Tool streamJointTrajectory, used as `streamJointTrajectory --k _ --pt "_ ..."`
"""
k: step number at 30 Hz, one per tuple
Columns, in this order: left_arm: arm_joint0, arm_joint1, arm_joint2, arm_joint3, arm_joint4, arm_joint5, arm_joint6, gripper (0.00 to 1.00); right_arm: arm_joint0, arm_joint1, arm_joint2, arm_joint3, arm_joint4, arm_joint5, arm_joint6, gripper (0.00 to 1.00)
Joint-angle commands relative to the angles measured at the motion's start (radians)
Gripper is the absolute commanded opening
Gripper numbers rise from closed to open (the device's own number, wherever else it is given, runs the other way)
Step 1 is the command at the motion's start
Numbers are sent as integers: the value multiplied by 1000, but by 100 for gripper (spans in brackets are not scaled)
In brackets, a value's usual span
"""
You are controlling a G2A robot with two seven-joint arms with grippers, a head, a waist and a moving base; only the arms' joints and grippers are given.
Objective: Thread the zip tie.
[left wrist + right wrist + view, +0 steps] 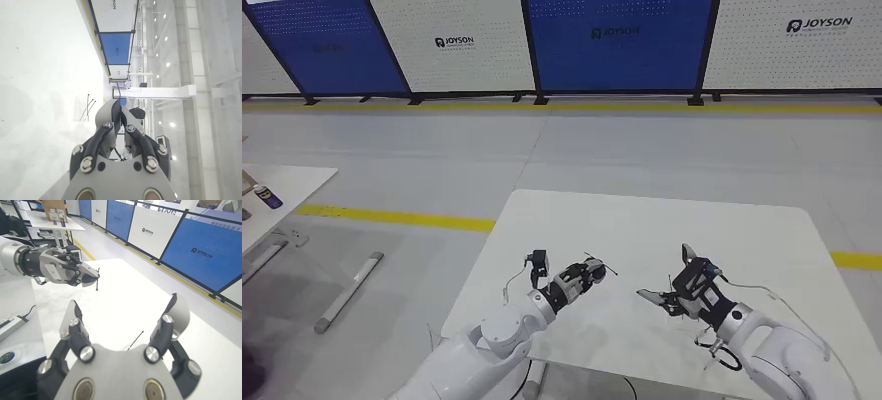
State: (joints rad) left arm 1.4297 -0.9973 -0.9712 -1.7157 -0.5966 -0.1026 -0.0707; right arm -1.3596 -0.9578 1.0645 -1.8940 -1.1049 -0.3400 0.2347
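Black and thin, a plastic zip tie [97, 281] is pinched between the closed fingertips of the left pincer [95, 275]. It is gripped partway along its length, so its small square head juts out on one side of the tips and its tail on the other. In the left wrist view the strap runs straight out from between the two dark pads [115, 111]. The left pincer holds it in the air above the white bench [722, 230], clear of the surface.

The right pincer [123, 298] is spread wide with nothing between its fingers. Its tips point toward the left pincer, and the two are near each other but apart. Under the right pincer a black strap [136, 339] lies flat on the bench, its near end hidden by the pincer's body. In the left wrist view, loose black zip ties [88, 108] lie crossed on the bench beside the left pincer's fingers.
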Motion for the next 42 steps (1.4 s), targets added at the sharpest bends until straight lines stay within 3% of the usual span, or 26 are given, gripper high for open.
streamJointTrajectory --k 1,3,8,9,19,21,24,26,28,30,38,40,42 --pt "17 -7 4 4 76 -60 117 0 0 0 0 0 0 0 0 100" --pt "34 -13 15 4 138 -101 203 0 -5 -2 6 15 20 21 10 100" --pt "83 -39 72 17 363 -173 474 0 10 -11 34 22 195 103 187 100" --pt "84 -40 76 17 371 -174 483 0 15 -11 38 17 212 109 208 100" --pt "80 -41 75 20 371 -167 462 0 17 -12 40 15 223 110 216 100" --pt "76 -42 68 14 337 -169 398 0 -24 -21 51 63 486 40 114 100" --pt "79 -44 61 -2 346 -162 378 0 -30 -22 71 124 605 25 146 100" --pt "79 -47 62 -9 400 -146 395 0 -2 -23 76 128 681 51 240 100" --pt "79 -50 62 -10 436 -139 428 0 32 -22 73 114 672 92 356 100" --pt "79 -50 62 -10 436 -139 428 0 69 -20 83 80 607 176 416 100" --pt "79 -50 62 -10 436 -139 428 0 69 -20 83 80 607 176 416 100" --pt "79 -50 62 -10 436 -139 428 0 80 -19 69 71 562 186 468 100" --pt "79 -50 62 -10 436 -139 428 0 127 -17 53 28 494 240 614 100"
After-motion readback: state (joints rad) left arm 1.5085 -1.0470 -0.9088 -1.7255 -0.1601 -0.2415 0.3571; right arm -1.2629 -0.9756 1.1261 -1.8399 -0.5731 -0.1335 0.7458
